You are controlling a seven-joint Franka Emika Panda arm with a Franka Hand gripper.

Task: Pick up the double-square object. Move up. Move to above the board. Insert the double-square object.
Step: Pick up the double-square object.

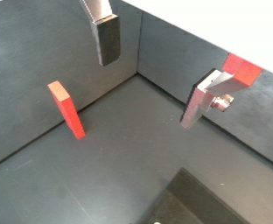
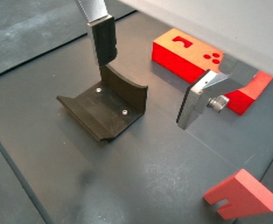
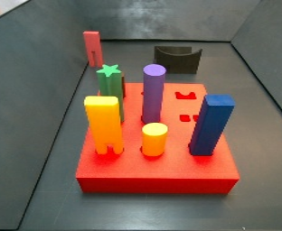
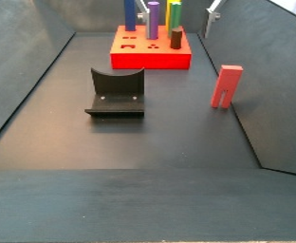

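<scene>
The double-square object (image 4: 226, 85) is a tall slim salmon-red prism. It stands upright on the dark floor near a side wall, and also shows in a side view (image 3: 93, 47) and in both wrist views (image 1: 66, 109) (image 2: 241, 197). The board (image 4: 151, 59) is a thick bright red slab holding several pegs; it also shows in a side view (image 3: 155, 171) and a wrist view (image 2: 188, 57). My gripper (image 1: 157, 74) (image 2: 154, 74) hangs open and empty above the floor, well clear of the prism. Both silver fingers show at the top edge of a side view.
The fixture (image 4: 117, 93) (image 2: 104, 109) (image 3: 177, 59) stands on the floor on the same side of the board as the prism. In the board stand an orange-yellow notched block (image 3: 102, 124), a green star peg (image 3: 108, 81), a purple cylinder (image 3: 154, 92), a blue prism (image 3: 212, 124) and a short yellow cylinder (image 3: 155, 139). Grey walls enclose the floor.
</scene>
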